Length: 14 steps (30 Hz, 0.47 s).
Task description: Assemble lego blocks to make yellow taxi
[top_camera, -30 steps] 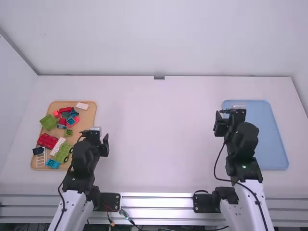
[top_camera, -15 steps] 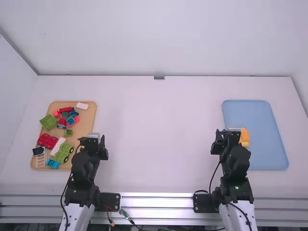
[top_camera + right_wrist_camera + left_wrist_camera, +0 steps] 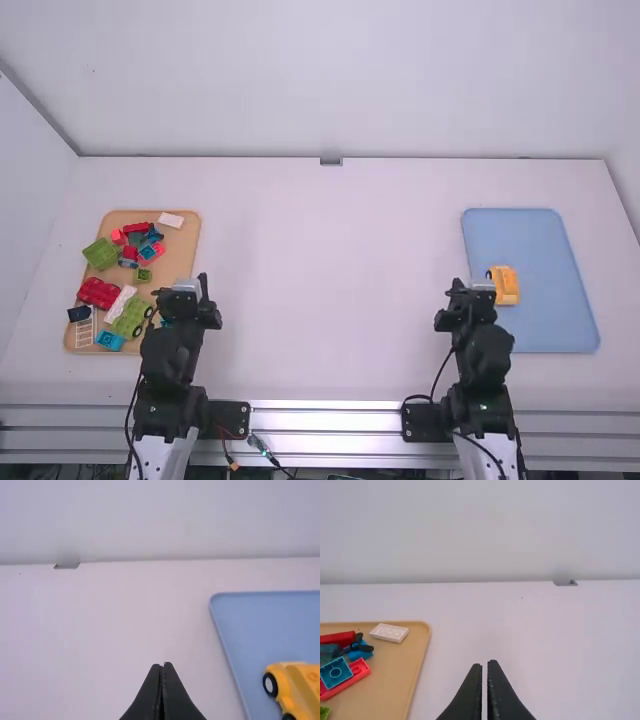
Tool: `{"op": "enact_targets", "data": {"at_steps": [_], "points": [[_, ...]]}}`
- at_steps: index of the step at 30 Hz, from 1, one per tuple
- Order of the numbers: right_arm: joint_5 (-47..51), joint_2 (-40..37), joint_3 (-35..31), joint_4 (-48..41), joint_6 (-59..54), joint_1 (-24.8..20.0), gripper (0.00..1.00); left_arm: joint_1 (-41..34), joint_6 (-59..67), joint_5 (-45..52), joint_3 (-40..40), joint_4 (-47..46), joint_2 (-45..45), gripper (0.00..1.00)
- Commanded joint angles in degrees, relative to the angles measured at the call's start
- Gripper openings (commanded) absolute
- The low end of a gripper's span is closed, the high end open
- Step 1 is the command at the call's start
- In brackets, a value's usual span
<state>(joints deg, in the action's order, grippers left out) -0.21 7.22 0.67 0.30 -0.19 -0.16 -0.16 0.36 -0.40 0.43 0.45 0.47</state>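
A pale wall closes off the top of the frame behind a white table. At the right of the high view, the yellow taxi sits on the blue tray, near its left rim, and looks assembled. Loose blocks lie on the tan tray at left. The left gripper has its fingers nearly together, a sliver between them; the right gripper has its fingers together, with nothing between. Both are low in the high view, so the step in hand is probably settling the arms at rest with the build finished. To do it well, I'd keep both pairs of fingers closed and let each arm come to rest gently. The right one wants most care: it is near the taxi, and a sideways swing could nudge it. Any adjustment should go toward the bottom of the frame, away from the trays, with the spare blocks left alone.
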Motion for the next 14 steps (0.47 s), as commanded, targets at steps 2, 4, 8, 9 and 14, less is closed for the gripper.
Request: {"op": "enact_targets", "data": {"at_steps": [2,4,8,9,14], "points": [[0.21,-2.61,-0.67,-0.3,0.19,0.16,0.0,0.16,-0.36,0.4,-0.43,-0.45,-0.47,0.0],[0.21,-3.98,-0.67,-0.3,0.19,0.16,0.0,0.16,-0.36,0.4,-0.43,-0.45,-0.47,0.0],[0.21,-6.19,-0.67,-0.3,0.19,0.16,0.0,0.16,-0.36,0.4,-0.43,-0.45,-0.47,0.0],[0.21,-6.79,-0.67,-0.3,0.19,0.16,0.0,0.16,-0.36,0.4,-0.43,-0.45,-0.47,0.0],[0.21,-7.22,-0.67,-0.3,0.19,0.16,0.0,0.16,-0.36,0.4,-0.43,-0.45,-0.47,0.0]]}}
